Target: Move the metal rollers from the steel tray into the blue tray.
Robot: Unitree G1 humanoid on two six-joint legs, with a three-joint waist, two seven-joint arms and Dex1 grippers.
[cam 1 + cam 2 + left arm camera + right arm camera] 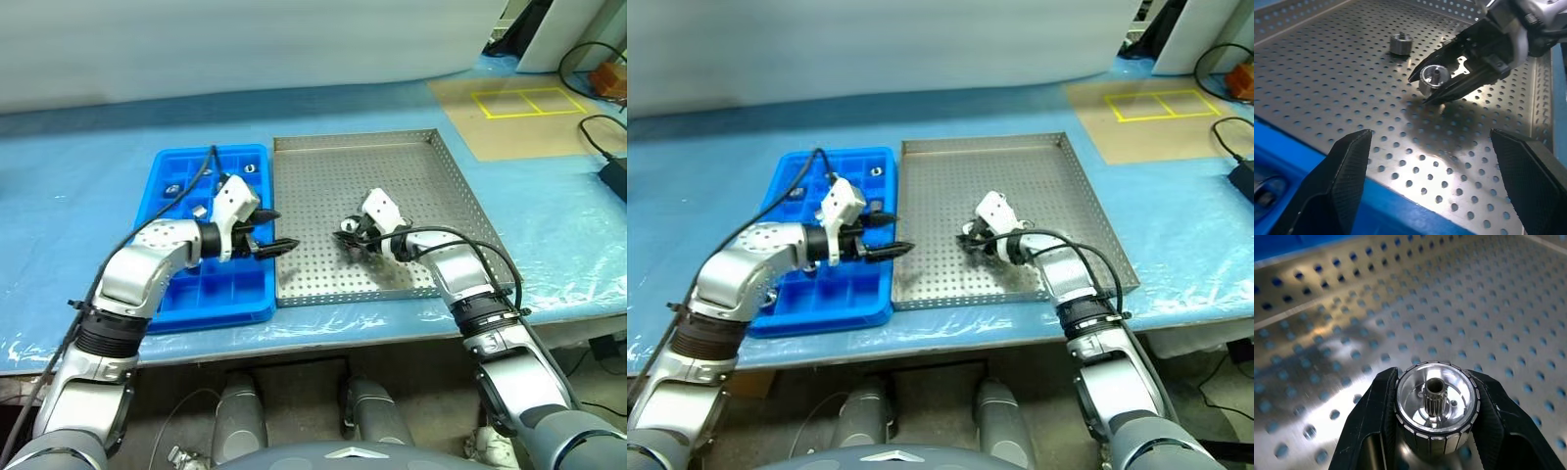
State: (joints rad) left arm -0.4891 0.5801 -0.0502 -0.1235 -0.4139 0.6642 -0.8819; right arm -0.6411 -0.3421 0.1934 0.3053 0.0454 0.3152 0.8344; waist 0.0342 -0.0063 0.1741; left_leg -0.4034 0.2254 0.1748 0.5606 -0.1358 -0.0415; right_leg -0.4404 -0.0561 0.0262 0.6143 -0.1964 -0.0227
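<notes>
Nearest, the left gripper (pixel 276 230) hangs wide open and empty over the seam where the blue tray (pixel 167 299) meets the steel tray (pixel 446 162). Bare perforated floor lies between it and the right gripper (pixel 349 233), whose fingers clamp one roller (pixel 1436 405): shiny, ribbed, with a toothed hub. Another roller (pixel 1399 43) sits loose beyond.

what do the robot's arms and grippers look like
Both arms are silver-grey metal segments joined by black ribbed collars, with a thin black cable looping along each. The left gripper and right gripper each have a white housing and two black tapered fingers with a finely textured inner face.
</notes>
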